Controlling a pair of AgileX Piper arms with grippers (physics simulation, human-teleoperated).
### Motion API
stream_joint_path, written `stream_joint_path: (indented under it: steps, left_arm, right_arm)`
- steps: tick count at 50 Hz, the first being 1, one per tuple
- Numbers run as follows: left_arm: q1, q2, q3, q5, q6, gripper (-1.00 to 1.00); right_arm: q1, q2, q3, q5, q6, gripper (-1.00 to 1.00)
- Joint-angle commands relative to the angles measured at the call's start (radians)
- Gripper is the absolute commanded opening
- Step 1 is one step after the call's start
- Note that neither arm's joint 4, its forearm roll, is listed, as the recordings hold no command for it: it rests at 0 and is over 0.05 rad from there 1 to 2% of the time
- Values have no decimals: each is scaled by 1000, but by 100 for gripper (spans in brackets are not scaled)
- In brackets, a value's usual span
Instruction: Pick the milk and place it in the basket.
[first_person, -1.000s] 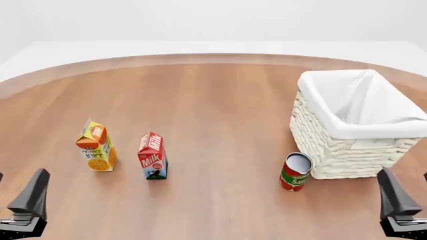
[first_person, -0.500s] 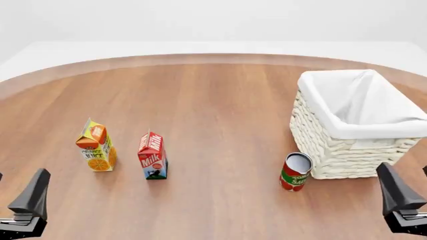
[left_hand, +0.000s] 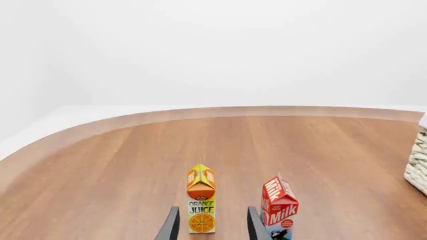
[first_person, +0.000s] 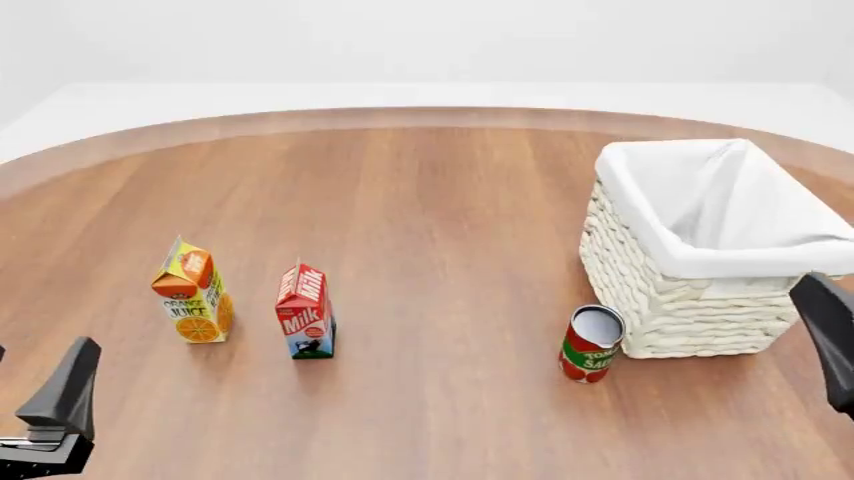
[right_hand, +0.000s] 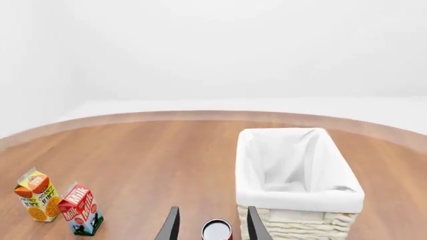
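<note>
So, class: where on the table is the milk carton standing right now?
In the front view the milk stands upright on the table's left half, just right of the orange juice carton and apart from it, far left of the basket.

Bright, even, diffuse light; faint soft shadows, no glare, sharp throughout.

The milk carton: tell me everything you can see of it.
The milk is a small gable-top carton that looks like printed card: red upper part with white "Milk" lettering, blue-white base with a cow picture. It stands upright and closed on the wooden table, just right of the orange juice carton with a gap between them, far left of the basket. Nothing but the table touches it.
</note>
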Motion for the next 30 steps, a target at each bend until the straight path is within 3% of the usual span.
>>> stream_joint_path:
  steps: [1, 23, 30]
  left_arm:
    - [0, 0, 0, 0, 0, 100]
    - [0, 0, 0, 0, 0, 100]
    - [0, 0, 0, 0, 0, 100]
  right_arm:
    - [59, 115, -117, 23, 22, 100]
    - [205, 423, -314, 17, 124, 100]
    - [255, 513, -368, 14, 119, 100]
